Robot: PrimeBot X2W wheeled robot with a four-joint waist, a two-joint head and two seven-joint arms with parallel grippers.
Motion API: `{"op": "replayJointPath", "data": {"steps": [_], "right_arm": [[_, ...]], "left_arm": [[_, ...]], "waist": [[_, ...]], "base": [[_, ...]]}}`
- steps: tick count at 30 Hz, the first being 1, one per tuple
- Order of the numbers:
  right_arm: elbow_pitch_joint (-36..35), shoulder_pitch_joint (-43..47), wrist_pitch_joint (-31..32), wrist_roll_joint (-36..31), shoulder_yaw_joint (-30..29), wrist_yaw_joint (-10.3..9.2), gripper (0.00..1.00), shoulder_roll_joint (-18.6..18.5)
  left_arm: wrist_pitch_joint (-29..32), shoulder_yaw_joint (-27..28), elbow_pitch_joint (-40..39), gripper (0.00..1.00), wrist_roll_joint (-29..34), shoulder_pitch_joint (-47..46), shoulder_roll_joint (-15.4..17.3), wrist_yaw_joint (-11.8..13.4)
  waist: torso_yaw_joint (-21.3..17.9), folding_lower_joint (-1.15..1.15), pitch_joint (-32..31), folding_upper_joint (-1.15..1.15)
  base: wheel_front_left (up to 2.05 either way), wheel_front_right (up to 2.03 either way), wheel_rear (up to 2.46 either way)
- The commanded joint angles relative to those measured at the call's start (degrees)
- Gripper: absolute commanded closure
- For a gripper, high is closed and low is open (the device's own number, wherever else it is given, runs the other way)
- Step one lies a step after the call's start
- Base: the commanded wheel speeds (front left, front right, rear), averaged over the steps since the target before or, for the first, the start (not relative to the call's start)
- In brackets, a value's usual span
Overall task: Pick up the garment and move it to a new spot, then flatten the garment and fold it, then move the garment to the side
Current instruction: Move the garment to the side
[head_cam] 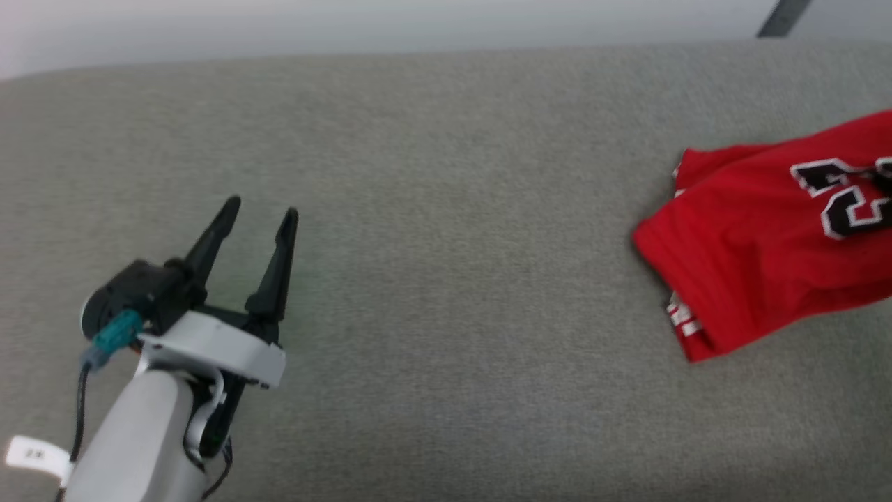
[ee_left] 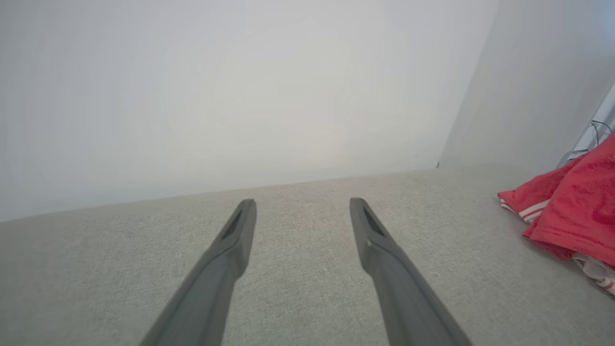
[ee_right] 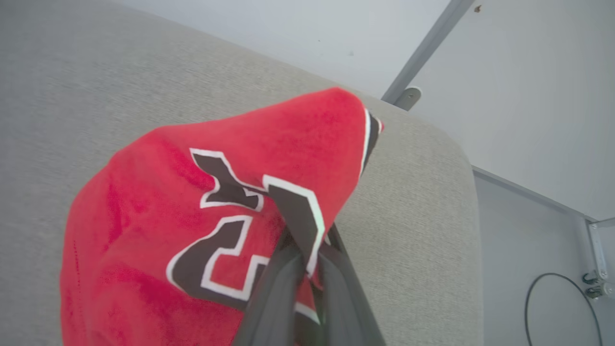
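Note:
The garment (head_cam: 759, 237), a red jersey with a black white-outlined number, lies bunched at the right edge of the grey cushioned surface (head_cam: 446, 209). Its striped trim shows at the lower left corner. My left gripper (head_cam: 263, 208) hovers open over bare surface at the left, well apart from the cloth. In the left wrist view my left gripper (ee_left: 302, 206) spreads its fingers wide, and the garment (ee_left: 571, 216) sits off to the right. In the right wrist view my right gripper (ee_right: 310, 250) is shut on a fold of the garment (ee_right: 192, 192), which rises into a lifted peak.
The grey surface's (ee_right: 423, 202) rounded right end drops off to a pale floor with a black cable (ee_right: 552, 298). A grey metal post (ee_right: 423, 53) stands against the white wall behind. The wall (head_cam: 348, 28) runs along the surface's far edge.

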Motion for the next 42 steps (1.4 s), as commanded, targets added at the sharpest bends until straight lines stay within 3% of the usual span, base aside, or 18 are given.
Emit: {"op": "replayJointPath", "data": {"steps": [1,13,20,33,42], "right_arm": [[1.3,-2.0,-2.0,-0.5,1.0,-0.1,1.0,-0.8],[13.7,-12.1,-16.0,-5.3,7.4,-0.11,1.0,-5.8],[23.1,-17.6,-22.1,-13.0,9.4,-0.11,1.0,-7.0],[40.7,-22.0,-28.6,-25.8,4.5,-0.11,1.0,-1.6],[48.7,-23.3,-31.5,-28.4,0.0,-0.11,1.0,2.6]], "left_arm": [[-0.2,-1.0,0.3,0.0,-0.4,-2.0,0.6,-0.2],[-0.2,-6.7,2.0,0.0,-1.4,-10.7,3.1,-0.2],[-0.2,-8.2,2.3,0.0,-1.8,-13.2,4.1,-0.2],[-0.2,-8.9,2.1,0.0,-2.2,-14.2,5.3,-0.2],[-0.1,-9.7,2.3,0.0,-2.4,-14.5,5.5,-0.1]], "waist": [[-4.3,0.0,4.4,0.0],[-7.0,0.0,10.9,0.0],[-7.0,0.0,14.0,0.0],[-6.8,0.0,16.7,0.0],[-6.2,0.0,17.6,0.0]], "base": [[0.0,0.0,0.0],[0.0,0.0,0.0],[0.0,0.0,0.0],[0.0,0.0,0.0],[0.0,0.0,0.0]]}}
